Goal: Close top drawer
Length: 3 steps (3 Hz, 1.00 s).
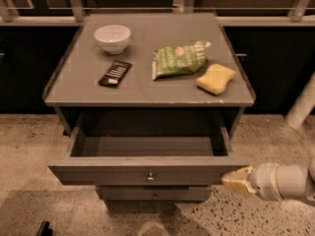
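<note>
Right front corner of open top drawer (118,173) just beside tool (235,180)

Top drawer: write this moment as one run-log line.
top drawer: pulled out | gripper: low, at right end of drawer front, contact unclear | task: drawer not yet closed

On my feed, a flat grey cabinet top (147,90) carries four things. A white round bowl (112,37) sits upright at the back left. Near it, towards me, lies a black rectangular packet (115,73) with pale markings. A crinkled green snack bag (179,60) lies flat right of centre. A yellow sponge (216,78) is just beside the bag's right end; I cannot tell if they touch. Low on the cabinet I see a narrow grey drawer front (155,194) with a small knob. Speckled stone floor (29,136) surrounds the cabinet and runs under the gripper (236,181) at lower right. A pale slanted pole (302,104) stands at the right edge.
</note>
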{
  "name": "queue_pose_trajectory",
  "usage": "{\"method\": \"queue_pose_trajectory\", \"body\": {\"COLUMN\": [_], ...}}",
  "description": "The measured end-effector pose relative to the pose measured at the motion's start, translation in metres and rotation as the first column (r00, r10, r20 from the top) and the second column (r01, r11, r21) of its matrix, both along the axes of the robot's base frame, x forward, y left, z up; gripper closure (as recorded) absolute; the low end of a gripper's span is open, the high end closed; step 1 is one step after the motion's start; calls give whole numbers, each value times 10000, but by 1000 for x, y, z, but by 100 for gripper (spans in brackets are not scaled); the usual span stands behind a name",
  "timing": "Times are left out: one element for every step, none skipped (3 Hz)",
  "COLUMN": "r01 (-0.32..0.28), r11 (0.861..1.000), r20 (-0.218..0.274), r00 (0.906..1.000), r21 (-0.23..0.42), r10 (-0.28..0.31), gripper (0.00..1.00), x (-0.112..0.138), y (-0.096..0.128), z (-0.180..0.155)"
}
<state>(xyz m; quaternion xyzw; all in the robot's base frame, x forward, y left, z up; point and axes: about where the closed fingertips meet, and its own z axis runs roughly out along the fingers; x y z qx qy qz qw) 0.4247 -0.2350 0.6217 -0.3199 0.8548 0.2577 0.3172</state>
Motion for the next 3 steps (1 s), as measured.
{"method": "queue_pose_trajectory", "body": {"r01": [-93,-93,-146], "r11": [9991,9991,9999], "r20": [596,596,534], "r00": [9982,9982,9985], "r21": [407,404,9], "r10": [68,69,145], "gripper": [100,100,100], "x": [12,12,27], "y": [2,2,7], "z": [0,0,-7]}}
